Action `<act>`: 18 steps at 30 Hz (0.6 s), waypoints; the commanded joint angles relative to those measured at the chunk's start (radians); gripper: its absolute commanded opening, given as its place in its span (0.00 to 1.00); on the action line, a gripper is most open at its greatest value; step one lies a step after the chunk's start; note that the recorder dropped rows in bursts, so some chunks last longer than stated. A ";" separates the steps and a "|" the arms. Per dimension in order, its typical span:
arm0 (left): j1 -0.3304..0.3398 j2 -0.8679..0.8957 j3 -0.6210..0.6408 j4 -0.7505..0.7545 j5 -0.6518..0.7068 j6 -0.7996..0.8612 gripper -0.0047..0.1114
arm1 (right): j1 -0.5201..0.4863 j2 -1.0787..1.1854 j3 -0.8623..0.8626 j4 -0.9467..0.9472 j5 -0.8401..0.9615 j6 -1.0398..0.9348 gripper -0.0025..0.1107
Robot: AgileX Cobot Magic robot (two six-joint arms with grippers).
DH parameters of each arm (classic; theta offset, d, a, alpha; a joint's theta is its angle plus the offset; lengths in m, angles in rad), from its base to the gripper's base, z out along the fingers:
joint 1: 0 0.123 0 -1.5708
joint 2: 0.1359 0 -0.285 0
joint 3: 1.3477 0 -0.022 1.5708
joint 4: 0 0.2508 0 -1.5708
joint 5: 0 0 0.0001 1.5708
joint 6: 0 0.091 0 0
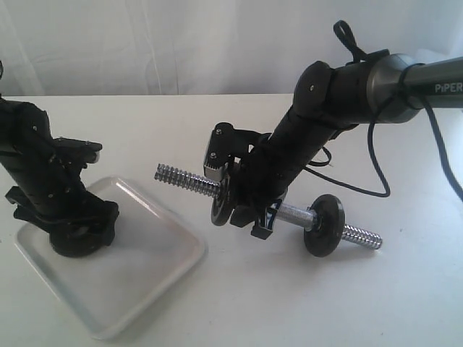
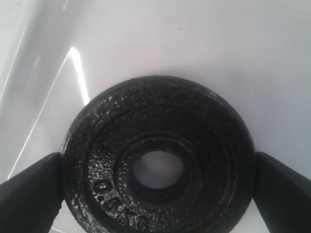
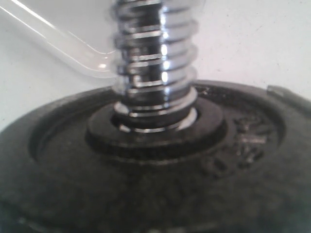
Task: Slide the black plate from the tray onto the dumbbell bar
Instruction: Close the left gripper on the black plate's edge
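The black plate lies flat on the white tray. My left gripper is open around it, one finger on each side of its rim. From outside, that gripper points down into the tray and hides most of the plate. My right gripper is shut on the middle of the dumbbell bar, whose left threaded end is raised toward the tray. One black disc sits on the bar beside that gripper and another disc near its right end. The right wrist view shows that disc and the threaded bar.
The bar's right threaded end rests low over the white table. A black cable hangs from the right arm behind the bar. The tray's corner lies beyond the bar's free end.
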 commanded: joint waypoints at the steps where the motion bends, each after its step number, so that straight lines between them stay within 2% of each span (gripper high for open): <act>1: -0.019 0.036 0.020 0.053 0.049 -0.073 0.94 | -0.003 -0.054 -0.018 0.062 -0.029 -0.013 0.02; 8: -0.037 0.036 0.020 0.083 0.045 -0.074 0.94 | -0.003 -0.054 -0.018 0.062 -0.029 -0.013 0.02; 10: -0.037 0.036 0.020 0.092 0.043 -0.074 0.87 | -0.003 -0.054 -0.018 0.062 -0.029 -0.013 0.02; 11: -0.037 0.036 0.020 0.092 0.038 -0.074 0.74 | -0.003 -0.054 -0.018 0.062 -0.029 -0.013 0.02; 12: -0.037 0.036 0.020 0.092 0.038 -0.074 0.65 | -0.003 -0.054 -0.018 0.062 -0.029 -0.013 0.02; 13: -0.037 0.036 0.020 0.092 0.031 -0.074 0.46 | -0.003 -0.054 -0.018 0.062 -0.029 -0.013 0.02; 14: -0.037 0.036 0.020 0.092 0.029 -0.074 0.39 | -0.003 -0.054 -0.018 0.062 -0.029 -0.013 0.02; 15: -0.037 0.036 0.020 0.092 0.030 -0.074 0.22 | -0.003 -0.054 -0.018 0.062 -0.029 -0.013 0.02; 16: -0.037 0.036 0.020 0.092 0.030 -0.074 0.15 | -0.003 -0.054 -0.018 0.062 -0.029 -0.013 0.02; 17: -0.037 0.036 0.020 0.092 0.030 -0.074 0.04 | -0.003 -0.054 -0.018 0.062 -0.029 -0.013 0.02; 18: -0.037 0.036 0.018 0.092 0.032 -0.074 0.04 | -0.003 -0.054 -0.018 0.062 -0.029 -0.013 0.02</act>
